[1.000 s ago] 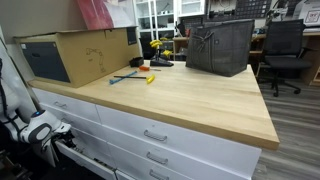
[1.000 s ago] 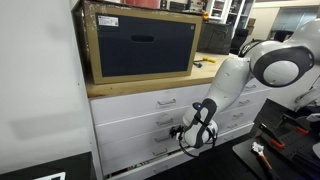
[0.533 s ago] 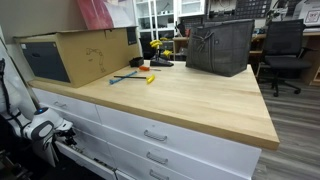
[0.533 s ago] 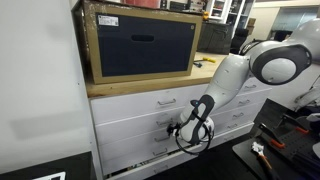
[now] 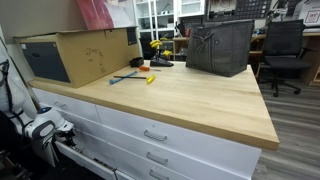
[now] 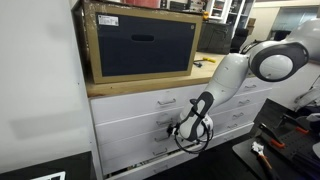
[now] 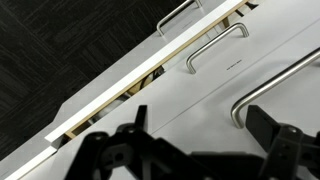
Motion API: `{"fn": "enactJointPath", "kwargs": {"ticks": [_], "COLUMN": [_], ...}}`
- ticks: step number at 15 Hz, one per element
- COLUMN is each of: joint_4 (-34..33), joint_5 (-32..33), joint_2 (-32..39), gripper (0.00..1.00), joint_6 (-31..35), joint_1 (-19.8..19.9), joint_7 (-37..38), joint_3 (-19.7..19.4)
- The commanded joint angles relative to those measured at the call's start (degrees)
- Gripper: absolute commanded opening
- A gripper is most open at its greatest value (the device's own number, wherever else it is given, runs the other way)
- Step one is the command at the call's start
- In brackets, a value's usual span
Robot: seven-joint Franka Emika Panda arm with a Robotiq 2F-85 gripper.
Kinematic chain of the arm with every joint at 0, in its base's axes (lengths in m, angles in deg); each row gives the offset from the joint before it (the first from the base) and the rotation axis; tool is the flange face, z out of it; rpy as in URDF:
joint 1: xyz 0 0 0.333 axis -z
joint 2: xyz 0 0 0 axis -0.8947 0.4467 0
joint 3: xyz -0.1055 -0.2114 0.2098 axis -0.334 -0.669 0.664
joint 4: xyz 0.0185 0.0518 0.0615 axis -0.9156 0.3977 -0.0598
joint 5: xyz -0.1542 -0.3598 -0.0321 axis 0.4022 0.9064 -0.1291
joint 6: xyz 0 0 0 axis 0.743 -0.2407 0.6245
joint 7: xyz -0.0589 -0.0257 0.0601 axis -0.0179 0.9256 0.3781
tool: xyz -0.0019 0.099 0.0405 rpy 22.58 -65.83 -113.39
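Beside drawer edge (image 7: 110,98), claw (image 7: 200,126) spread, handle (image 7: 215,45) close.

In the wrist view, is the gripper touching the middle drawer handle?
Apart. The wrist view shows bare drawer front between the middle handle and both fingertips of the gripper.

Below the cardboard box (image 6: 140,42) on the bench (image 6: 135,89), the claw (image 6: 186,129) hangs close against the white drawer fronts (image 6: 125,128).
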Motion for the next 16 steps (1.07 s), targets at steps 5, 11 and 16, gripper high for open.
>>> {"fn": "enactJointPath", "kwargs": {"ticks": [5,11,16], "joint_4": [-0.95,-0.93,-2.34], "joint_5": [1.35,1.82,1.95], "joint_2": [0.01,0.09,0.01], "gripper": [1.0,1.0,1.0], "joint_6": [-3.75,-4.71,-7.69], "joint_1": [3.57,4.51,5.61], "joint_7": [0.0,0.21,0.83], "joint_3": [2.82,3.07,2.11]}}
